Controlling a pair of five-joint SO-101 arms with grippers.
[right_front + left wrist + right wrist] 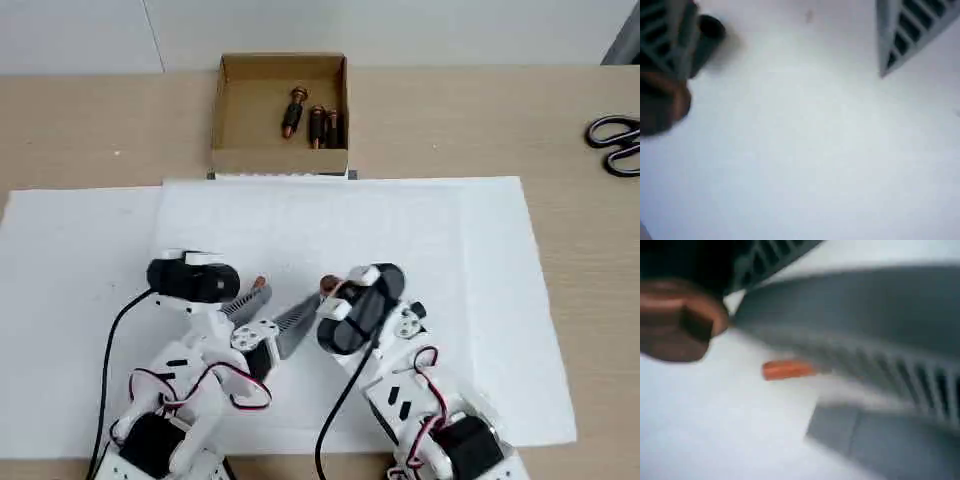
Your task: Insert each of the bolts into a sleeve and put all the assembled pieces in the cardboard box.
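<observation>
My right gripper (330,292) sits at mid-table with a copper bolt (327,287) at its tip, and it looks shut on it. The bolt's head (680,322) looms close in the right wrist view. Just to its left is my left gripper (288,296), its grey fingers (910,30) spread wide and open. A copper-tipped piece (258,285) lies by one of its fingers, and a dark sleeve (707,32) shows beside that finger. The cardboard box (232,110) at the back holds three assembled pieces (295,110).
A white sheet (450,260) covers the table under both arms. Scissors (615,145) lie at the far right edge on bare wood. The box stands just beyond the sheet's far edge.
</observation>
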